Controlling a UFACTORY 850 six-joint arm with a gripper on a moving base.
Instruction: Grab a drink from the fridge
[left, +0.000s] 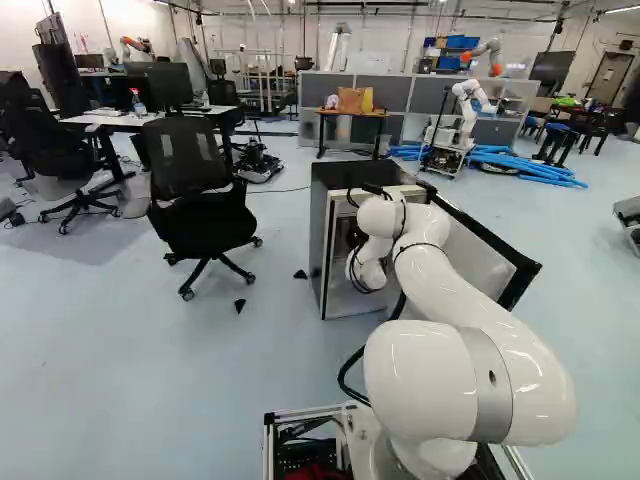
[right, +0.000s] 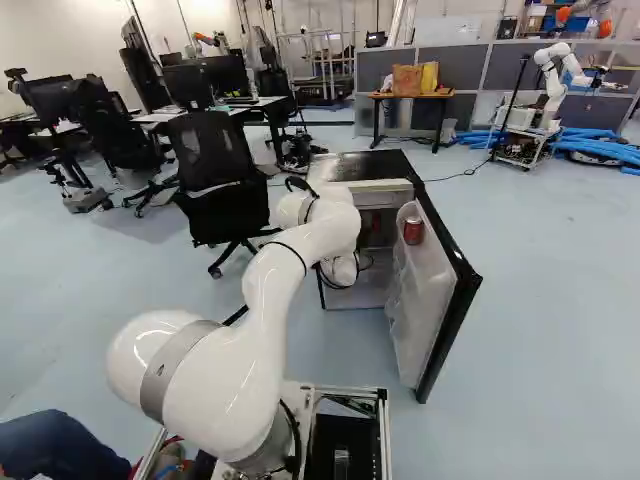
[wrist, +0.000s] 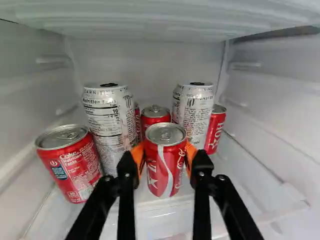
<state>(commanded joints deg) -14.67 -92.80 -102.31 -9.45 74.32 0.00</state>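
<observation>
The end effector (wrist: 165, 153) is closed around a red can (wrist: 166, 167) inside the fridge (left: 319, 235), its orange pads (wrist: 189, 154) against the can's two sides. The can is upright; whether its base is off the shelf, I cannot tell. Two tall cans, one (wrist: 107, 122) near each finger, the other (wrist: 196, 115), stand farther in, with more red cans (wrist: 155, 115) behind and beside them. Another short can (wrist: 70, 165) stands nearer, out beside one finger. The door (right: 436, 310) hangs open, a door can (right: 413, 231) on it, and a chair (left: 190, 165) stands near the fridgeThe end effector (wrist: 165, 153) is closed around a red can (wrist: 166, 167) inside the fridge (left: 319, 235), its orange pads (wrist: 189, 154) against the can's two sides. The can is upright; whether its base is off the shelf, I cannot tell. A tall can (wrist: 107, 122) and its twin (wrist: 196, 115) stand farther in, with more red cans (wrist: 155, 115) behind and beside them. A short can (wrist: 70, 165) stands out beside one finger. The door (right: 436, 310) hangs open with a door can (right: 413, 231) on it, and a chair (left: 190, 165) stands near the fridge
</observation>
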